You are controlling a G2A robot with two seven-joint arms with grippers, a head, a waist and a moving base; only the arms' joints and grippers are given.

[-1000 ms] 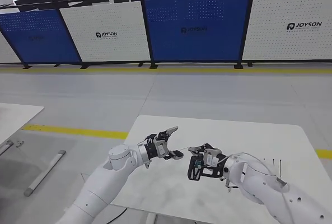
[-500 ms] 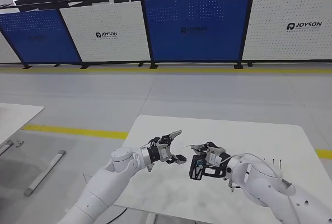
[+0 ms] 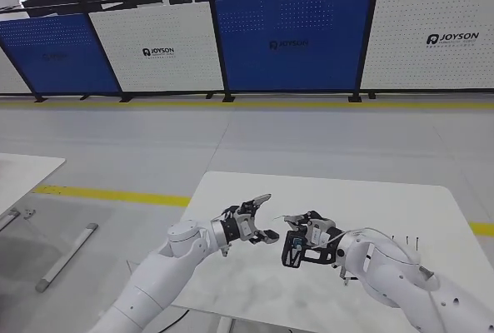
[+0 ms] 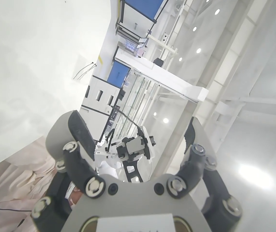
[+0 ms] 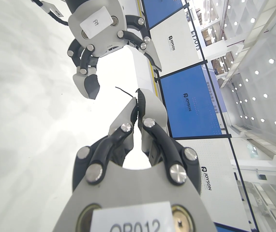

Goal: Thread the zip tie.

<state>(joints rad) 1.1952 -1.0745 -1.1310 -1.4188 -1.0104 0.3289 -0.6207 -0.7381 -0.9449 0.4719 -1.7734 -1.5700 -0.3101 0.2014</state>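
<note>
Right now my right tool (image 5: 136, 100) is pinched shut on the zip tie (image 5: 125, 92), over the worktop (image 3: 380, 200) toward its near left corner. A thin black tail of the tie sticks out past my fingertips, bent a little, and points at my left tool (image 5: 124, 78). That tool faces the right one with its fingers spread wide and nothing between them. The tail's tip is just beside the dark pad (image 5: 90, 88) of one finger, apart from it. Farther out, a few loose zip ties (image 3: 405, 241) lie flat near the worktop's right edge, well apart from both tools. Beyond the far edge stands a row of blue and white panels (image 3: 288, 42).
</note>
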